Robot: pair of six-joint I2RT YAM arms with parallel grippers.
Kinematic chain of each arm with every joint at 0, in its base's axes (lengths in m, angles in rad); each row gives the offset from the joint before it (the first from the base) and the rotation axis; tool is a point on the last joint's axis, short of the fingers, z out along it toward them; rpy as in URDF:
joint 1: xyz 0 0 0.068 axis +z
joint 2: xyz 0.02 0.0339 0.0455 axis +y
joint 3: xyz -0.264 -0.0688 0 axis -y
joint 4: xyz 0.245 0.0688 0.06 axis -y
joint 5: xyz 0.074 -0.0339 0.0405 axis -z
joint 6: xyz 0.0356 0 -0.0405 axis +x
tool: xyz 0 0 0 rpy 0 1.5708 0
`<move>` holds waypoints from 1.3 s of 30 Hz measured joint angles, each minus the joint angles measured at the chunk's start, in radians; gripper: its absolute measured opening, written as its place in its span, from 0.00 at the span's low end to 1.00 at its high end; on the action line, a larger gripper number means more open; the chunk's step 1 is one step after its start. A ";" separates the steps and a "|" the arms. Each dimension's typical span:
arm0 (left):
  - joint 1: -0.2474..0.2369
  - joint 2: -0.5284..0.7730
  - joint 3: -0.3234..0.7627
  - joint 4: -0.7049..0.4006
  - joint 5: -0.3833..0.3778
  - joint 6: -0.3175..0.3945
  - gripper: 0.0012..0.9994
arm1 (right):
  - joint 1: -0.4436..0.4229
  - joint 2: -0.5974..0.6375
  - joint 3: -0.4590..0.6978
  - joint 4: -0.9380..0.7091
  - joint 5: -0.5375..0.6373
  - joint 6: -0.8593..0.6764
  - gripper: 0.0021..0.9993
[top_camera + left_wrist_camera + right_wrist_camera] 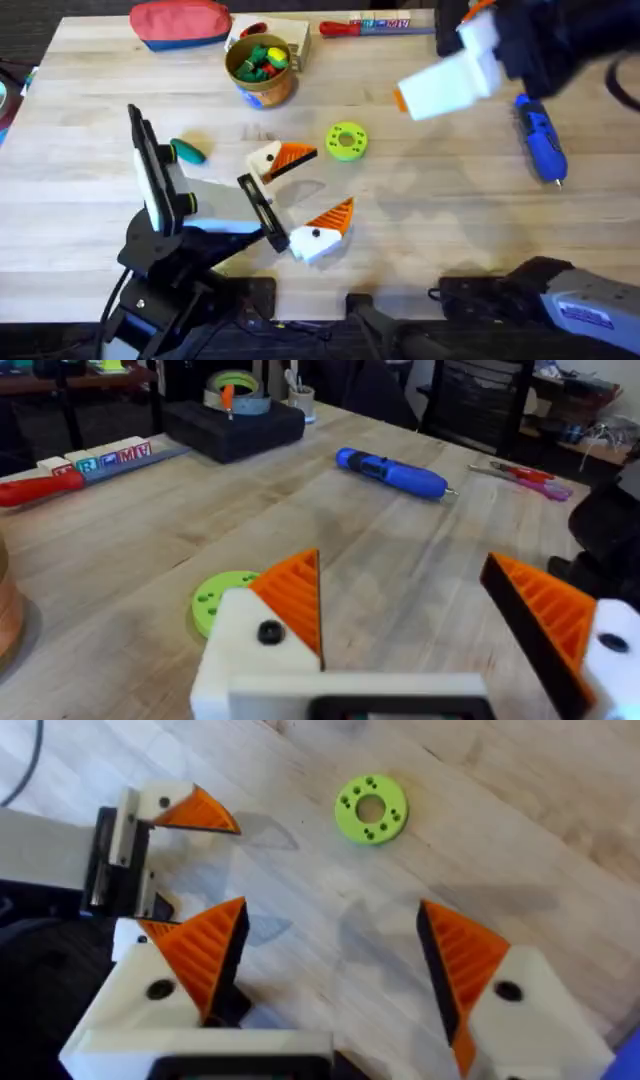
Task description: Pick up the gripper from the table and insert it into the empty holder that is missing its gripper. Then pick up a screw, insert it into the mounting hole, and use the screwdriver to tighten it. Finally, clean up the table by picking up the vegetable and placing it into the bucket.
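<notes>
Vegetable beside left arm overhead; screwdriver untouched; left gripper, right gripper spread wide, empty.

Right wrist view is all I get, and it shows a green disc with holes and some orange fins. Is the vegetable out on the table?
Observer: Yes, the vegetable lies on the table, on the left side, outside the bucket.
Operator: And where does that bucket stand?
Observer: Upright toward the far edge, beside the red pouch, with coloured toy pieces already inside.
</notes>
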 joint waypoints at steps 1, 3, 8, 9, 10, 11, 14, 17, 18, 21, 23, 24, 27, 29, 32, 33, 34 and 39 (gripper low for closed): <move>0.000 0.000 0.000 0.000 0.000 0.000 0.99 | -0.026 -0.035 -0.047 0.009 -0.021 -0.008 0.99; 0.000 0.000 0.000 0.000 0.000 0.000 0.99 | -0.075 -0.108 -0.138 0.025 -0.073 -0.034 0.99; 0.000 0.000 0.000 0.000 0.000 0.000 0.99 | -0.174 -0.300 -0.309 0.017 -0.204 -0.105 0.99; 0.000 0.000 0.000 0.000 0.000 0.000 0.99 | -0.187 -0.335 -0.334 0.012 -0.224 -0.117 0.99; 0.000 0.000 0.000 0.000 0.000 0.000 0.99 | -0.195 -0.361 -0.355 0.006 -0.241 -0.129 0.99; 0.000 0.000 0.000 0.000 0.000 0.000 0.99 | -0.200 -0.389 -0.378 -0.004 -0.264 -0.145 0.99; 0.000 0.000 0.000 0.000 0.000 0.000 0.96 | -0.202 -0.442 -0.446 -0.010 -0.335 -0.193 0.99; 0.000 0.000 0.000 0.000 0.000 0.000 0.78 | -0.202 -0.465 -0.518 -0.008 -0.376 -0.242 0.99; 0.000 0.000 0.000 0.000 0.000 0.000 0.66 | -0.202 -0.468 -0.540 -0.009 -0.383 -0.257 0.99; 0.000 0.000 0.000 0.000 0.000 0.001 0.26 | -0.202 -0.470 -0.583 -0.005 -0.398 -0.284 0.99; 0.000 0.000 0.000 0.000 0.000 0.005 0.02 | -0.202 -0.470 -0.596 0.002 -0.400 -0.293 0.99; 0.000 0.000 0.000 0.000 0.001 0.006 0.01 | -0.202 -0.470 -0.598 0.007 -0.403 -0.297 0.99; 0.000 0.000 0.000 0.000 0.001 0.006 0.01 | -0.202 -0.470 -0.599 0.032 -0.408 -0.306 0.99; 0.000 0.000 0.000 0.000 0.001 0.006 0.01 | -0.202 -0.470 -0.599 0.058 -0.410 -0.307 0.99; 0.000 0.000 0.000 0.000 0.001 0.006 0.00 | -0.202 -0.470 -0.599 0.112 -0.411 -0.310 0.99; 0.000 0.000 0.000 0.000 0.001 0.006 0.00 | -0.202 -0.468 -0.599 0.138 -0.408 -0.308 0.99; 0.000 0.000 0.000 0.000 0.001 0.006 0.00 | -0.202 -0.465 -0.599 0.168 -0.402 -0.300 0.99; 0.000 0.000 0.000 0.000 0.001 0.006 0.00 | -0.203 -0.361 -0.599 0.345 -0.290 -0.240 0.99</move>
